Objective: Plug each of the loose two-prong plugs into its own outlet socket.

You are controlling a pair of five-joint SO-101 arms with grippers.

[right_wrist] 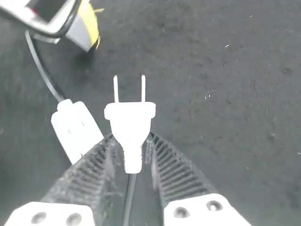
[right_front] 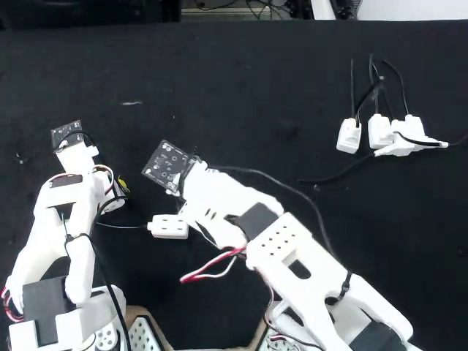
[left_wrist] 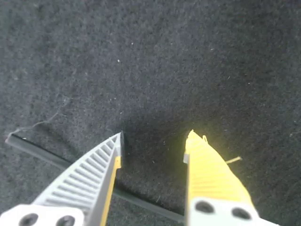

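My right gripper (right_wrist: 130,139) is shut on a white two-prong plug (right_wrist: 129,122), with the prongs pointing away from the wrist, low over the black mat. A white outlet socket (right_wrist: 75,129) lies right beside the plug, its black cable (right_wrist: 42,70) running off toward my left gripper (right_wrist: 70,19). From above, the socket (right_front: 168,227) lies at the tip of the right arm, whose gripper (right_front: 186,212) is hidden beneath its wrist. My left gripper (left_wrist: 153,141) is open just over the mat, straddling a black cable (left_wrist: 47,157) and holding nothing; it sits left of the socket (right_front: 117,196).
A cluster of white plugs and sockets (right_front: 380,131) with black cables (right_front: 333,174) lies at the far right of the mat. A red and white wire (right_front: 212,267) hangs off the right arm. The mat's far edge borders a cluttered background.
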